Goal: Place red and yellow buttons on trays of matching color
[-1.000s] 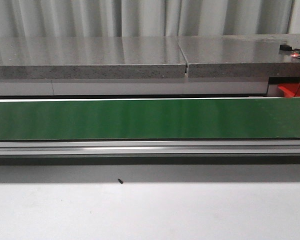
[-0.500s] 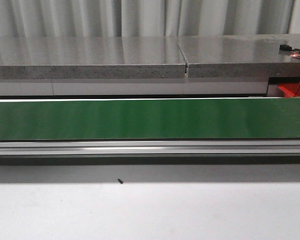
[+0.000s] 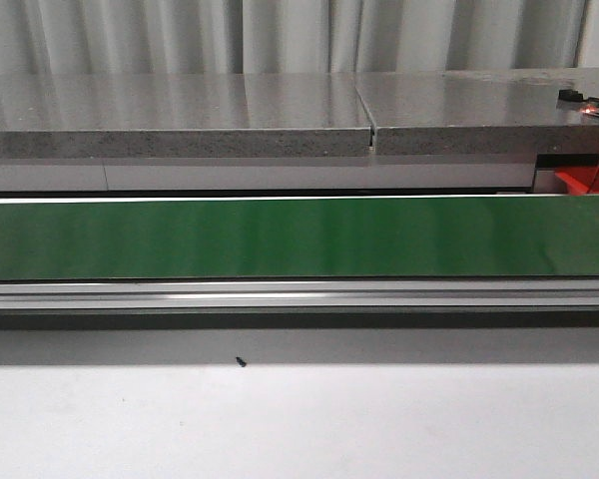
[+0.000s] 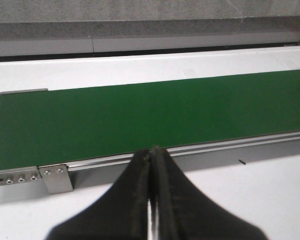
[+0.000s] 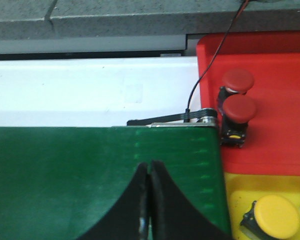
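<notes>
In the right wrist view two red buttons (image 5: 238, 109) stand on the red tray (image 5: 275, 150) beside the end of the green belt (image 5: 90, 175). A yellow button (image 5: 276, 216) lies on the yellow tray (image 5: 238, 196) next to it. My right gripper (image 5: 150, 165) is shut and empty above the belt, left of the trays. My left gripper (image 4: 151, 151) is shut and empty over the belt's near metal rail (image 4: 200, 152). The belt (image 3: 299, 237) carries no button in any view. A corner of the red tray (image 3: 587, 180) shows in the front view.
A grey stone counter (image 3: 280, 115) runs behind the belt. A black and red cable (image 5: 210, 65) crosses the red tray's edge. A small black screw (image 3: 240, 362) lies on the white table (image 3: 299, 424) in front of the belt rail.
</notes>
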